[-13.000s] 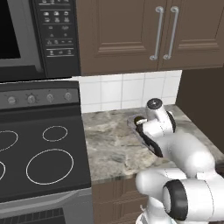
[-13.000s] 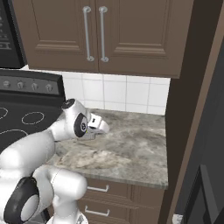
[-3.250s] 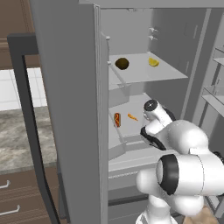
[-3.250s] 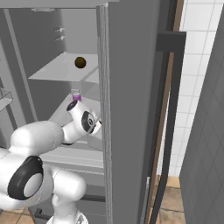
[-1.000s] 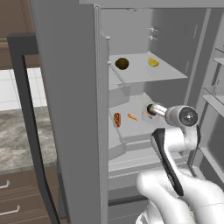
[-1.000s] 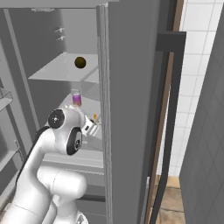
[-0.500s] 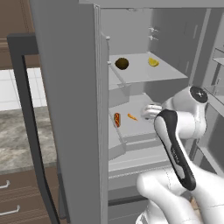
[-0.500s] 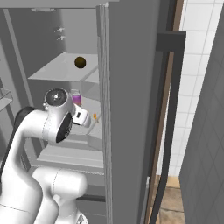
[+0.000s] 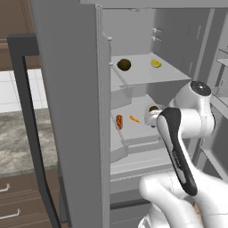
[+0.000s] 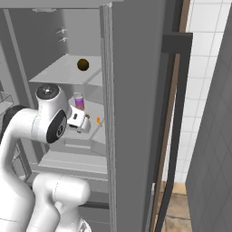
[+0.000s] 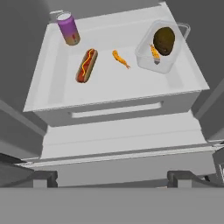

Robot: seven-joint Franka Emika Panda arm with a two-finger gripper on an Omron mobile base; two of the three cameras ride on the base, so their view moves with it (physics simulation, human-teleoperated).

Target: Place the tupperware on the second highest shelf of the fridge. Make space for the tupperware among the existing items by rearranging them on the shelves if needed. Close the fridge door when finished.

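Note:
The fridge stands open. On its second highest shelf the tupperware lies at the back right corner, a brown lump and an orange scrap inside it; part of it also peeks out behind my hand. On the same shelf are a sausage in a bun and a small fried shrimp. My gripper hovers in front of and above the shelf, open, with nothing between its fingers. A dark brown lump and a yellow piece sit on the shelf above.
A purple can stands at the back left of the shelf. A drawer front and a lower ledge lie below it. The open doors flank my arm on both sides, with door bins at the right.
My arm has swung its elbow up and drawn the hand back a little from the shelf. The tupperware and foods have stayed put. The jaws remain open.

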